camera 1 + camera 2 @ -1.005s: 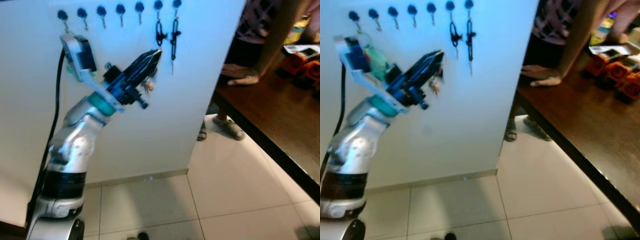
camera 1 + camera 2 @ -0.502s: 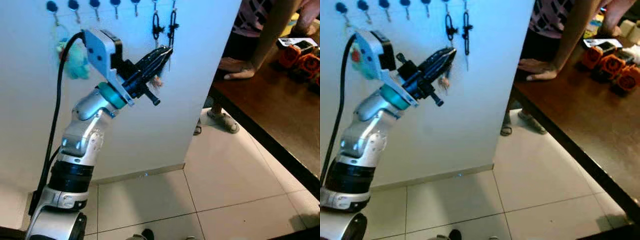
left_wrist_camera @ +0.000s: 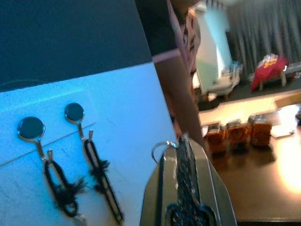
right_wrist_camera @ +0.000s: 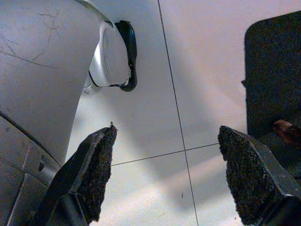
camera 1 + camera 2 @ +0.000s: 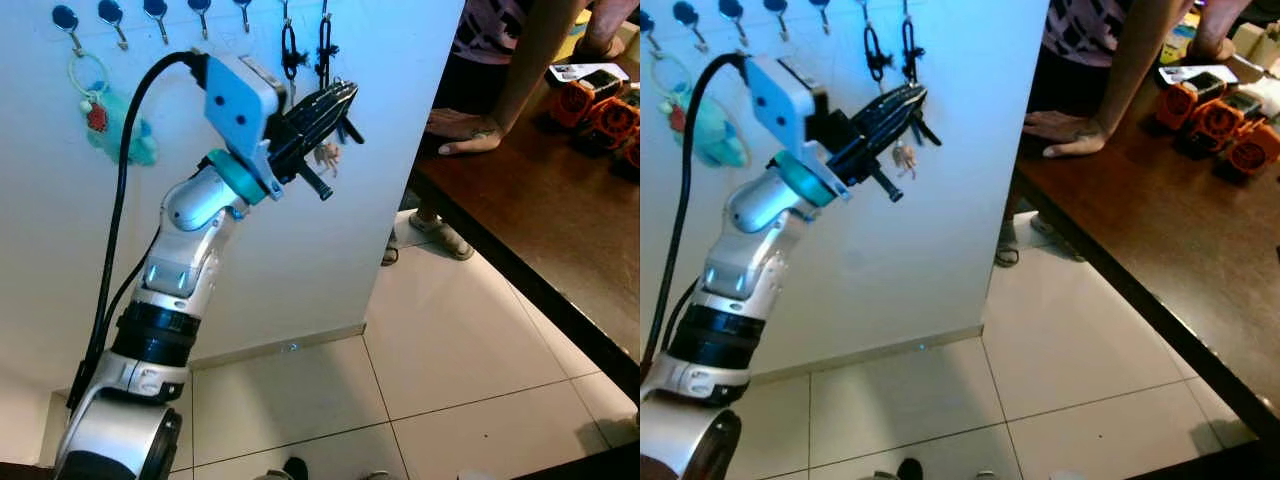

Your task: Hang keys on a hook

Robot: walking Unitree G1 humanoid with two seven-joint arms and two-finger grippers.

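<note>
At the far left of the white panel (image 5: 300,250), a row of hooks (image 5: 112,14) ran along the top edge, and a teal charm (image 5: 115,125) on a ring hung from the leftmost one. To the right of it, the left gripper (image 5: 335,100) was raised against the panel, its jaws pressed together on the keys (image 5: 327,155), which dangled just below the fingers, close to the panel face. In the left wrist view the key ring (image 3: 162,147) stood up beside the closed fingertips (image 3: 186,155), level with the upper ends of the two black lanyards (image 3: 61,188) that occupied the last two hooks. The long axis of the bunch ran roughly vertical, hanging downward from the ring; the ring itself pointed up toward the hook row. The bunch was judged light, rigid in each piece but loose as a whole, and liable to swing; the metal was probably slippery, so the hold belonged on the ring or just beneath it, leaving the ring opening free for a hook tip. Further right, a person's hand (image 5: 462,128) rested on the dark surface (image 5: 540,230), near orange items (image 5: 590,105). The right gripper (image 4: 164,179) hung idle over the floor tiles (image 4: 197,70) with its jaws spread wide and holding nothing.
</note>
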